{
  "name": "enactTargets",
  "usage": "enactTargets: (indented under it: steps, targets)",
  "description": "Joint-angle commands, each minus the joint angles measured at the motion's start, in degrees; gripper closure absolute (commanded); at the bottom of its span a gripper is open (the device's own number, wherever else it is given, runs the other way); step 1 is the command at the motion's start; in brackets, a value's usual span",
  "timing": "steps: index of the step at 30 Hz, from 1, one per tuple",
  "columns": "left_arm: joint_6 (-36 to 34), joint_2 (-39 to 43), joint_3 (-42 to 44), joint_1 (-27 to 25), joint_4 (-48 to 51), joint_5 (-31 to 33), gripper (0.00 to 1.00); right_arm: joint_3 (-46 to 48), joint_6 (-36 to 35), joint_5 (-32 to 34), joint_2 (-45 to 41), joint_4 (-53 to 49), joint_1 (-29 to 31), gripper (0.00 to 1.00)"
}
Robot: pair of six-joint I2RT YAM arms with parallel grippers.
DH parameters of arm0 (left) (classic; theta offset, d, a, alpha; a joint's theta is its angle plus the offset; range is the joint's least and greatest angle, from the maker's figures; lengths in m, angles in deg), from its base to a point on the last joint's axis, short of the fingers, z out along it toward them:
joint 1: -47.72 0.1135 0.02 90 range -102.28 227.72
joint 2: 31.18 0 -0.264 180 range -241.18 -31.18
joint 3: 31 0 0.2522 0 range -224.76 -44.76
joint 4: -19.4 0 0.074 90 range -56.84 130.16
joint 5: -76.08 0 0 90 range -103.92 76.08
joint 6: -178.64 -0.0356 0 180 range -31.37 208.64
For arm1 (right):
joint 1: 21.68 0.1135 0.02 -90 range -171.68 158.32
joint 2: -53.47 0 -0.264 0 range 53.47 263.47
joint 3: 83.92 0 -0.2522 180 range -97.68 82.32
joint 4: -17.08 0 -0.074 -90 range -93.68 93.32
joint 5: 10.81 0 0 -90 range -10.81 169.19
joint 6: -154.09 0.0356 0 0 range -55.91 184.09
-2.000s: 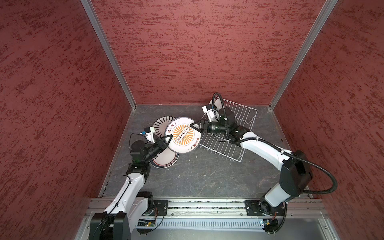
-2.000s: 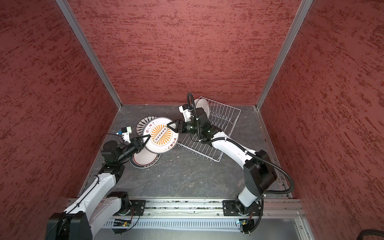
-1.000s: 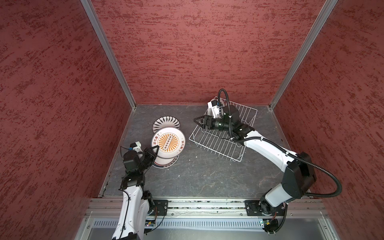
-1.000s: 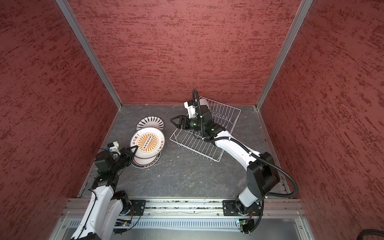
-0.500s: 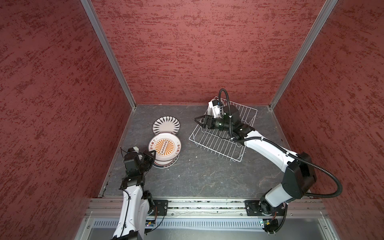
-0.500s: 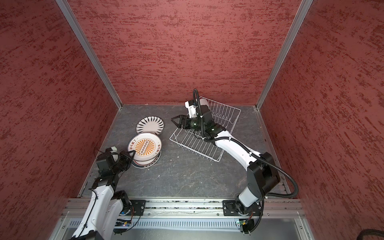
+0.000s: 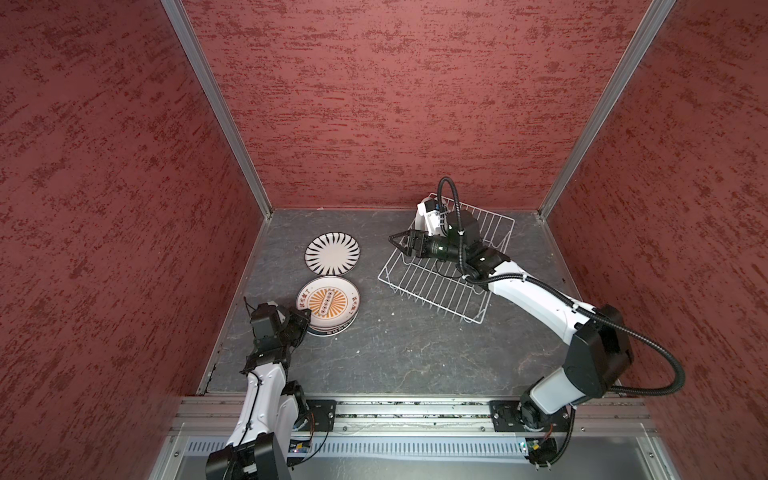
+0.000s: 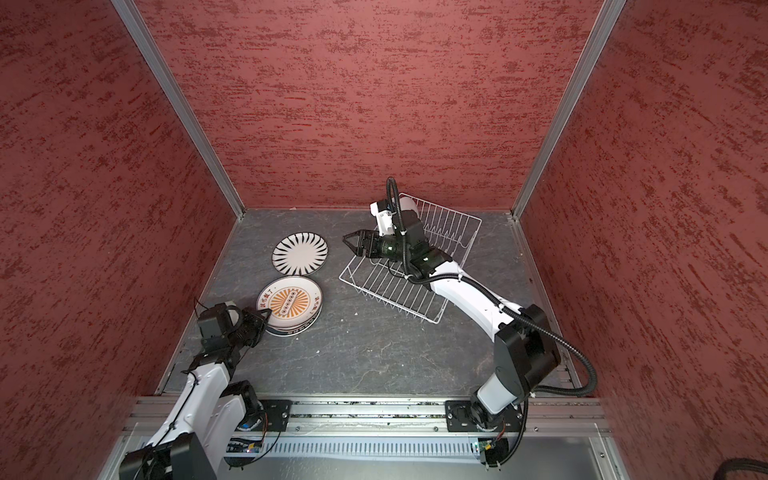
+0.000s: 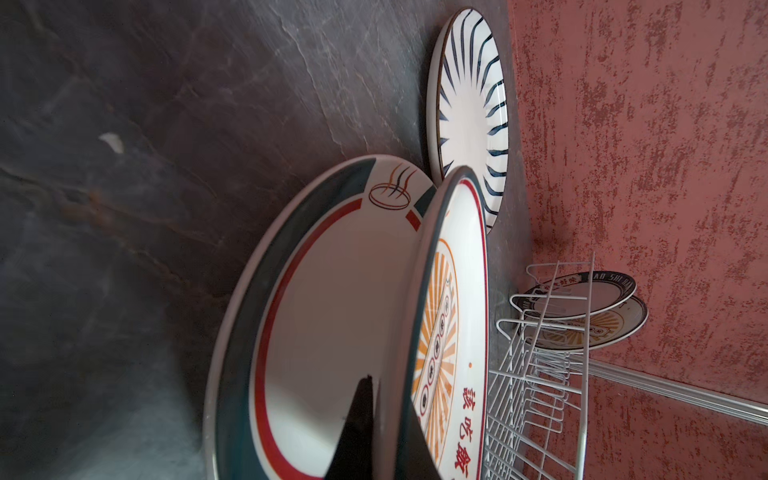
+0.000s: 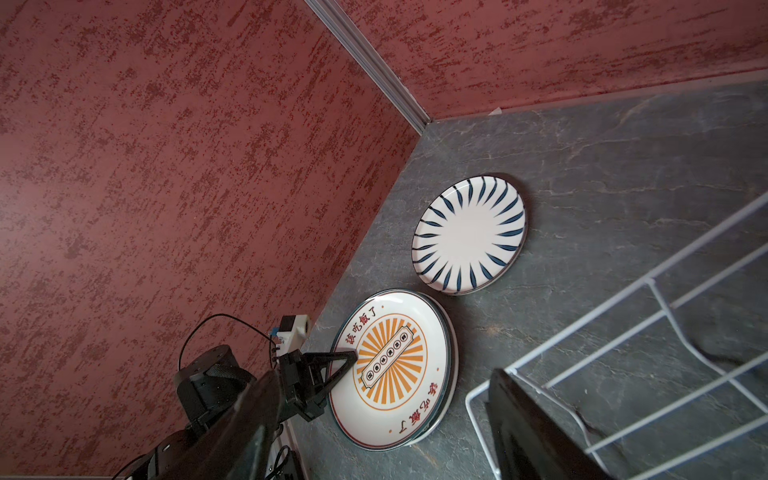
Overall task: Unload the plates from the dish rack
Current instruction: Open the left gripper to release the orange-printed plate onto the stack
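Note:
An orange sunburst plate (image 7: 328, 301) (image 10: 390, 365) lies tilted on a teal-and-red-rimmed plate (image 9: 332, 311) at the left. My left gripper (image 7: 305, 318) (image 9: 390, 415) is shut on its near rim, which is held a little above the lower plate. A black-striped plate (image 7: 332, 253) (image 8: 300, 254) lies flat just behind them. The white wire dish rack (image 7: 436, 286) (image 8: 395, 291) stands at the back right. Two plates (image 9: 582, 299) stand upright at its far end. My right gripper (image 7: 395, 241) (image 8: 348, 239) hovers open and empty over the rack's near-left corner.
Red textured walls close in the grey slate floor (image 7: 415, 353) on three sides. The left arm works close to the left wall. A metal rail (image 7: 395, 409) runs along the front edge.
The left gripper has carried the sunburst plate left and down onto the stacked plate. The right gripper, which let go of that plate earlier, has stayed open over the rack.

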Motion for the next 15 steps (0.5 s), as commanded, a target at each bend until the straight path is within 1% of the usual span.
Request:
enactTargets:
  steps: [1,15]
  targets:
    - [-0.7,-0.6,0.4,0.8,-4.9,-0.2,1.0,0.3,-0.9,0.0,-2.1,0.6,-0.6,0.21]
    - [-1.8,-5.2,0.5,2.0,-7.7,-1.7,1.0,0.3,-1.0,-0.6,-1.8,0.8,-0.6,0.21]
